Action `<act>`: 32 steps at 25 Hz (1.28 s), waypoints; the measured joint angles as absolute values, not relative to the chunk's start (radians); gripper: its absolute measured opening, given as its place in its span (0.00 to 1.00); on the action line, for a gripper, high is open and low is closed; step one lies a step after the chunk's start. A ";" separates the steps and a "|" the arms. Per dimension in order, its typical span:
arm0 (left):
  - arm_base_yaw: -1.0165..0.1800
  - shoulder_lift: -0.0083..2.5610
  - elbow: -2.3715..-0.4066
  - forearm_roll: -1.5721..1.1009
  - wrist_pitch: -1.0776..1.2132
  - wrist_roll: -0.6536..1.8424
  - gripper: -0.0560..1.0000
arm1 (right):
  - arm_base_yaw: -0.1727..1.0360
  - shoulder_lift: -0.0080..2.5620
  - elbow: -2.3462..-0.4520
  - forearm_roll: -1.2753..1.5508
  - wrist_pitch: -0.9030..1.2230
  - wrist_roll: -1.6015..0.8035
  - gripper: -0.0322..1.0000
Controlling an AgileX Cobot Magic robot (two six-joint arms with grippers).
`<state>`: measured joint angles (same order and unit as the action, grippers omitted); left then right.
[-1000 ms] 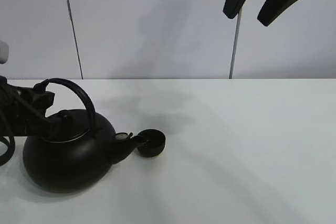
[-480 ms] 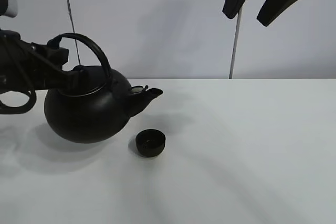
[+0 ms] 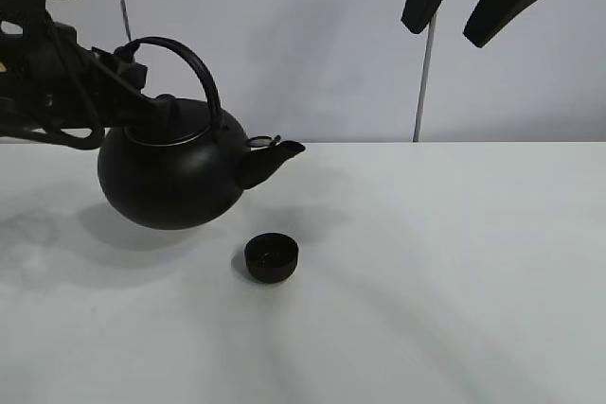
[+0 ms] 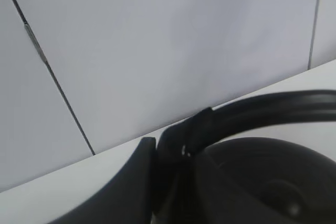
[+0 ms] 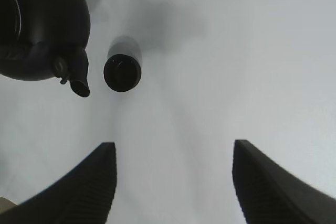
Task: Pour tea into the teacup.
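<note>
The small matte-black teacup (image 3: 272,257) stands on the white table (image 3: 454,272); it also shows in the right wrist view (image 5: 122,72). The big round black kettle (image 3: 170,177) hangs in the air up and to the left of the cup, spout (image 3: 275,155) pointing right, its tip above and slightly right of the cup. My left gripper (image 3: 128,82) is shut on the kettle's arched handle (image 4: 262,111). My right gripper (image 3: 483,7) is open and empty, high above the table at the top right, its fingers (image 5: 89,182) wide apart.
A light wall with vertical seams (image 3: 424,73) rises behind the table. The kettle's shadow (image 3: 123,234) lies on the table left of the cup.
My left gripper has lifted the kettle from the table up and away from the cup; the spout, earlier over the cup's rim, is now raised. The right arm has not moved.
</note>
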<state>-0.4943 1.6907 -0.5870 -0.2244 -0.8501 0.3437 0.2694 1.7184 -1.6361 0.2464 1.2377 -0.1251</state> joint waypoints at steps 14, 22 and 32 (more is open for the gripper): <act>-0.493 1.758 -0.609 -0.255 -0.848 0.444 0.16 | 0.269 1.718 -1.636 0.246 1.238 -0.125 0.46; -0.493 1.758 -0.609 -0.254 -0.852 0.530 0.16 | 0.269 1.718 -1.636 0.246 1.236 -0.125 0.46; -0.493 1.758 -0.609 -0.258 -0.851 0.609 0.16 | 0.269 1.718 -1.636 0.246 1.236 -0.125 0.46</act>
<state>-0.4933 1.7576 -0.6092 -0.2580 -0.8512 0.6091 0.2694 1.7184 -1.6361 0.2464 1.2356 -0.1251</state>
